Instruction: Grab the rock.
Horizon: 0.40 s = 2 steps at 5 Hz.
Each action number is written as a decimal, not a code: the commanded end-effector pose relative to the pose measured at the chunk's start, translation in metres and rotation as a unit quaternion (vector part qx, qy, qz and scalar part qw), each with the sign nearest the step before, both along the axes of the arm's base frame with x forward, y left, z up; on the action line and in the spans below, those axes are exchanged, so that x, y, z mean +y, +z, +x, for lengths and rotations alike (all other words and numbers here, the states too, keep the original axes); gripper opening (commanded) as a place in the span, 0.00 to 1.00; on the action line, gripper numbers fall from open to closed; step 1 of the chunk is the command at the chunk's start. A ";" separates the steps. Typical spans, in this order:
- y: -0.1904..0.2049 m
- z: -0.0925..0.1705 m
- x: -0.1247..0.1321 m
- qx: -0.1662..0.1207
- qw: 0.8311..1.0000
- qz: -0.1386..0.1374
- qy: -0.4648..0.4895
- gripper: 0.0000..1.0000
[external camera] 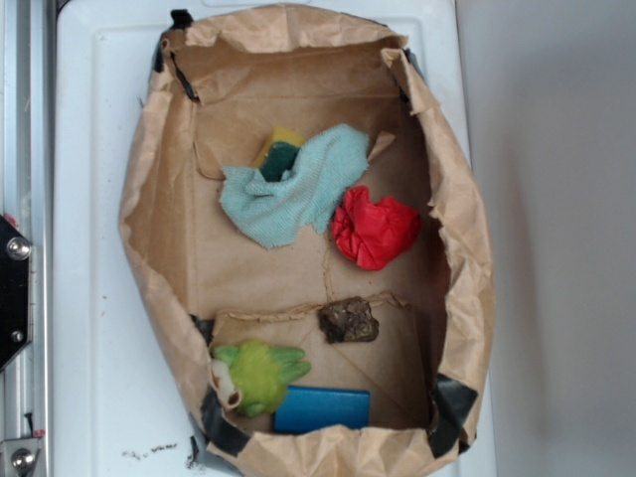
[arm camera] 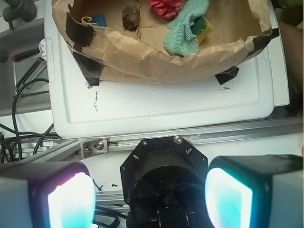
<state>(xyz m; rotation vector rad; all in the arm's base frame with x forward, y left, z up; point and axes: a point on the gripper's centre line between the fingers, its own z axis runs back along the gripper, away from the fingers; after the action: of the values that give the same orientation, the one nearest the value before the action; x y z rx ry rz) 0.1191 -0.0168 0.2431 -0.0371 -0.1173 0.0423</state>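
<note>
White plastic tray (external camera: 79,199) carries a crumpled brown paper bag (external camera: 149,179) rolled down into an open bin, black tape at the corners. Inside: the rock (external camera: 349,320), dark brown-grey and rough, lying on the bag floor near the middle, on a fold line with a bit of twine (external camera: 328,288) running up from it. Just above-right of it sits a red cloth wad (external camera: 374,229), apart from the rock. A teal washcloth (external camera: 298,189) lies over a yellow-green sponge (external camera: 279,154) further back. A fuzzy green toy (external camera: 256,373) and a blue block (external camera: 323,408) sit at the near end, below the rock and not touching it.

Wrist view: the end effector (arm camera: 149,197) is outside the bag, back over the aluminium rail (arm camera: 190,137), well apart from the rock (arm camera: 130,15). Fingers (arm camera: 71,199) are spread wide, nothing held.

Step in hand: approach, not started. To do it well: travel over the near bag wall high enough to clear the crumpled rim, centre above the rock, keep the jaws wide, descend straight. Likely risks: snagging the twine or paper fold, clipping the red wad. Rock looks uneven, so close across its narrower span and low on the body.
</note>
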 end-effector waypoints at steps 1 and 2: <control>0.000 0.000 0.000 0.000 1.000 0.000 0.000 1.00; -0.015 0.049 -0.009 -0.021 0.999 0.023 0.021 1.00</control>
<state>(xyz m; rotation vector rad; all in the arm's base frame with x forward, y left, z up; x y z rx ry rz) 0.1649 -0.0243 0.2190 0.0107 -0.1252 0.0868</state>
